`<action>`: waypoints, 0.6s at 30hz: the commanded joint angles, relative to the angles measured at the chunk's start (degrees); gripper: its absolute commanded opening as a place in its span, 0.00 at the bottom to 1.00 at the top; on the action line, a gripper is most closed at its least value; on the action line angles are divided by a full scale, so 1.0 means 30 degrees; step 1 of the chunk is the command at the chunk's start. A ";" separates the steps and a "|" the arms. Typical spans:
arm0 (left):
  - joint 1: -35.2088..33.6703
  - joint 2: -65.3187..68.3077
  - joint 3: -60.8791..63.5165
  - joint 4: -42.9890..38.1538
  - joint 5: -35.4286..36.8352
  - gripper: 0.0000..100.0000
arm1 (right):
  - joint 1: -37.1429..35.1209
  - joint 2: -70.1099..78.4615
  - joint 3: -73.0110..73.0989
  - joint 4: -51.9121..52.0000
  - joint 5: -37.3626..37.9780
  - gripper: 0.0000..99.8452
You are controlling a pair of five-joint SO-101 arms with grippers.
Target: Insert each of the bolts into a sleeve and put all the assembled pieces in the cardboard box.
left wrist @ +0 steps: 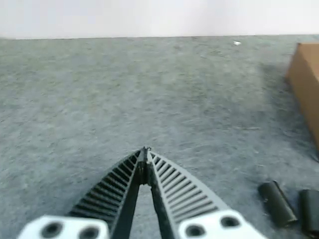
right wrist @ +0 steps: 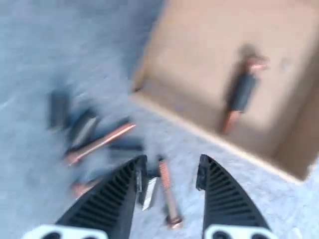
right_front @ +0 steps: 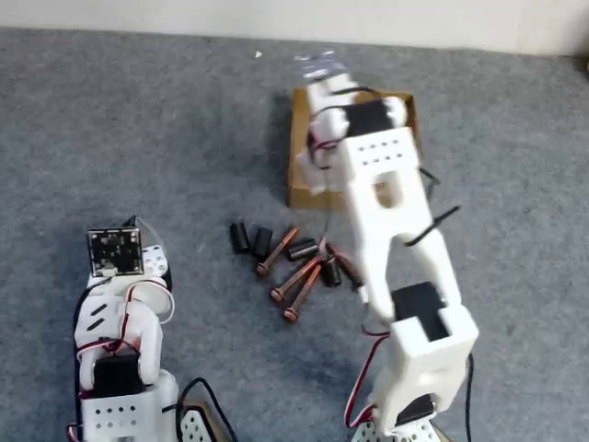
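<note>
The cardboard box (right wrist: pixel 199 74) holds one assembled piece (right wrist: pixel 241 94), a copper bolt in a black sleeve. My right gripper (right wrist: pixel 172 167) hangs open and empty above the carpet, near the box's edge. Below it lie loose bolts (right wrist: pixel 99 142) and black sleeves (right wrist: pixel 82 127). In the high view the right arm (right_front: pixel 377 175) stretches over the box (right_front: pixel 302 157), and the pile of bolts (right_front: pixel 299 276) and sleeves (right_front: pixel 250 239) lies in front of the box. My left gripper (left wrist: pixel 145 152) is shut and empty over bare carpet, left of two sleeves (left wrist: pixel 276 203).
Grey carpet covers the whole table. The left arm (right_front: pixel 115 322) stands folded at the front left, away from the pile. A corner of the box (left wrist: pixel 306 79) shows far off in the left wrist view. A pale wall runs along the far edge.
</note>
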 commanded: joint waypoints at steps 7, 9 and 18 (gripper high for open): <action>-0.1333 -0.0190 -0.0015 -0.0527 -0.0117 0.01 | -0.5260 0.0132 -0.0689 -0.0220 -0.2315 0.15; -0.1333 -0.0190 -0.0015 -0.0527 -0.0117 0.01 | -0.5758 0.0454 -0.0103 -0.1070 -0.2755 0.15; -0.1333 -0.0190 -0.0044 -0.0527 -0.0117 0.01 | -0.7194 0.0952 0.4029 -0.5377 -0.4630 0.15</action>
